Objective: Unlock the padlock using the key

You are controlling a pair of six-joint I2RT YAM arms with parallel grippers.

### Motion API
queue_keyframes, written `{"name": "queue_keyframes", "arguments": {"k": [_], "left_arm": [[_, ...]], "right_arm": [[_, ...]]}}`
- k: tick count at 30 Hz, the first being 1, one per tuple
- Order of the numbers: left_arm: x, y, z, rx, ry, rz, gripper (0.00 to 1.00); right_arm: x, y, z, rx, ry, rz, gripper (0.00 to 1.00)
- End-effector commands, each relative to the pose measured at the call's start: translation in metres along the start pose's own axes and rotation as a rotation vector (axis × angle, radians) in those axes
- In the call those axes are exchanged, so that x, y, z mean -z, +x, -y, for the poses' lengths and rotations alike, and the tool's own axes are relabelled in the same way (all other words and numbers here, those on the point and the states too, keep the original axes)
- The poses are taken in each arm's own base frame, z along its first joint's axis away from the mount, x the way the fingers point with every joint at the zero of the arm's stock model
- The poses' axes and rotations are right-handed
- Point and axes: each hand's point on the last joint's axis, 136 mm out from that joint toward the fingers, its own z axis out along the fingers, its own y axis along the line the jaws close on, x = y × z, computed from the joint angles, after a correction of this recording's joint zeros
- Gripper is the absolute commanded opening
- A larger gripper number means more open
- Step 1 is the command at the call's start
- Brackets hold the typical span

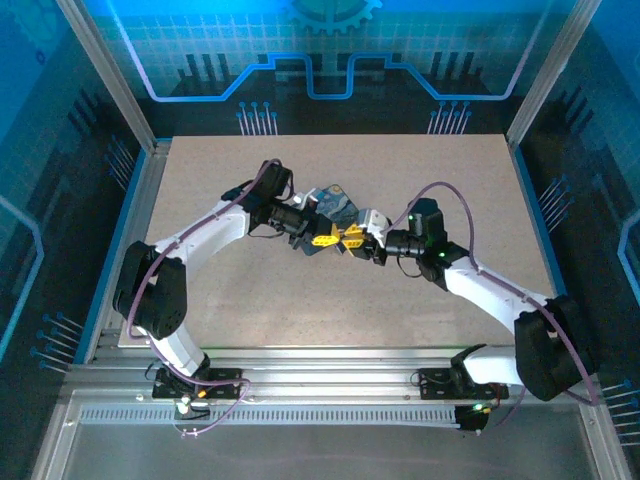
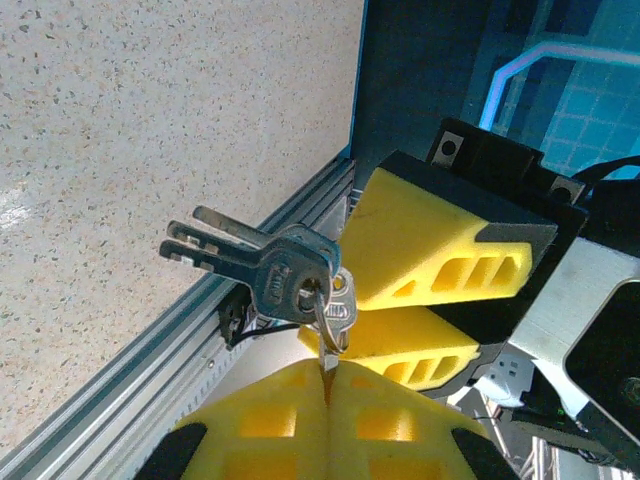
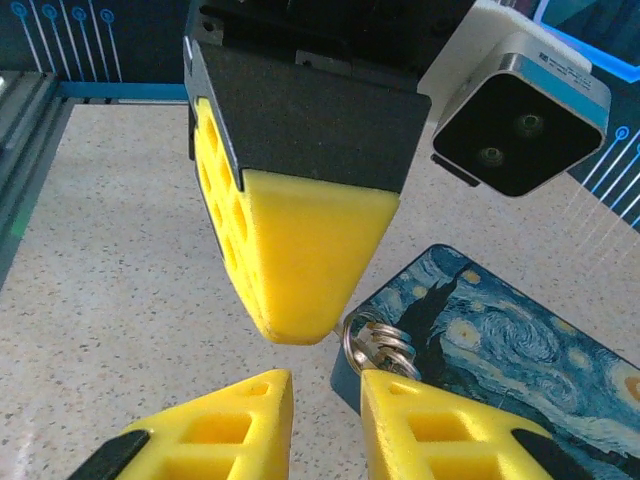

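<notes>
My left gripper point(image 2: 330, 378) is shut on the tip of a small silvery key point(image 2: 343, 312). A ring through that key carries two darker keys point(image 2: 270, 268) that stick out to the left. In the top view both grippers meet at the table's middle, the left gripper point(image 1: 322, 240) against the right gripper point(image 1: 352, 240). My right gripper point(image 3: 325, 385) stands open just below the left gripper's yellow fingers point(image 3: 300, 250). The key ring point(image 3: 375, 345) rests at the tip of its right-hand finger, with nothing between the fingers. The padlock is hidden.
A rectangular dark-blue tin with a swirl painting point(image 3: 500, 340) lies on the speckled table just behind the grippers, also seen from above point(image 1: 335, 200). An aluminium rail point(image 2: 150, 390) runs along the table's edge. Blue-lit walls enclose the table.
</notes>
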Motion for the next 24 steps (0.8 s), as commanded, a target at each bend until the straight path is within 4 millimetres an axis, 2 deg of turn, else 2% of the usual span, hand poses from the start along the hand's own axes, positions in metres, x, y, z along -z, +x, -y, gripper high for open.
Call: {"name": "queue_keyframes", "arguments": {"k": [1, 9, 15, 24], "left_arm": [[0.005, 0.004, 0.006, 0.049, 0.015, -0.036, 0.0], [0.007, 0.006, 0.003, 0.042, 0.004, -0.039, 0.0], [0.009, 0.007, 0.004, 0.032, 0.004, -0.037, 0.0], [0.009, 0.008, 0.006, 0.025, 0.006, -0.033, 0.0]], "right_arm": [[-0.005, -0.016, 0.014, 0.096, 0.059, 0.025, 0.25], [-0.006, -0.012, 0.022, 0.103, 0.096, 0.006, 0.24], [-0.008, -0.018, 0.023, 0.118, 0.101, 0.022, 0.25], [-0.019, -0.019, 0.01, 0.135, 0.039, 0.017, 0.21]]}}
